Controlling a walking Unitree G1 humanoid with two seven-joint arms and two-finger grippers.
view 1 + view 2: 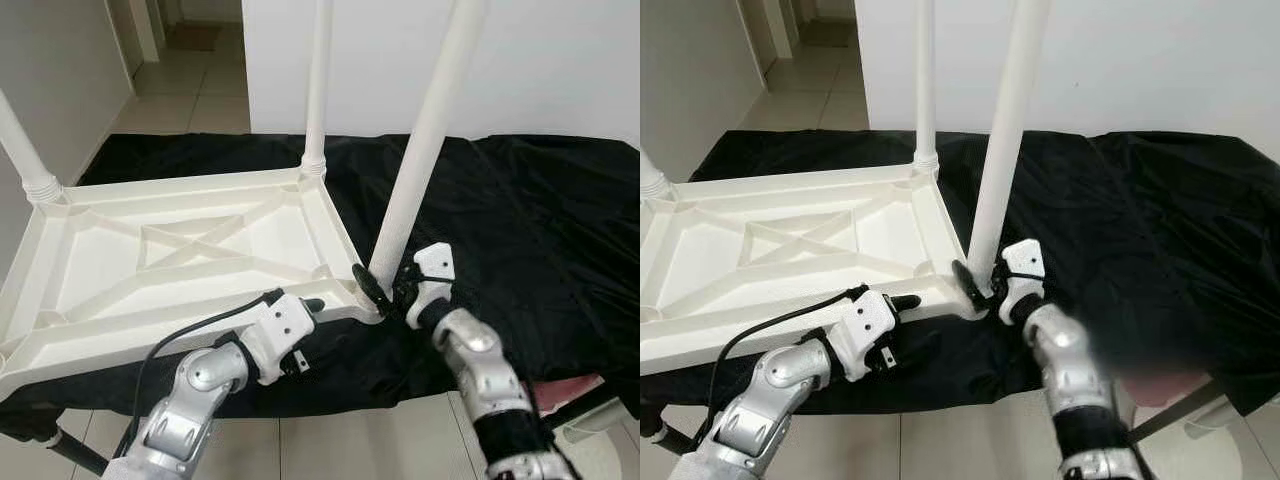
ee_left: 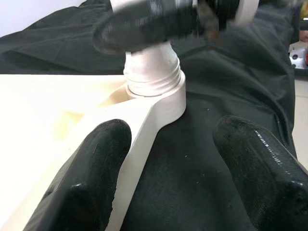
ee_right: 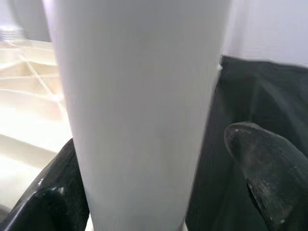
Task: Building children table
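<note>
A white moulded-plastic tabletop (image 1: 190, 250) lies upside down (cross-ribbed underside showing) on the black-draped counter (image 1: 540, 230). The right hand (image 1: 385, 290) is open around the smooth round leg (image 1: 420, 150) at its near corner socket; the left hand (image 2: 168, 159), fingers spread, straddles the tabletop's edge.

Even indoor light, head views sharp; right wrist view close, soft; left wrist view's far tool motion-blurred.

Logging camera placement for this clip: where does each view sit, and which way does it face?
Left and right eye views: head, looking down at the upturned tabletop on black cloth; both arms show.
Left wrist view: along the open left pincer at the corner socket.
Right wrist view: right pincer around the near leg.
Shared: that leg.
</note>
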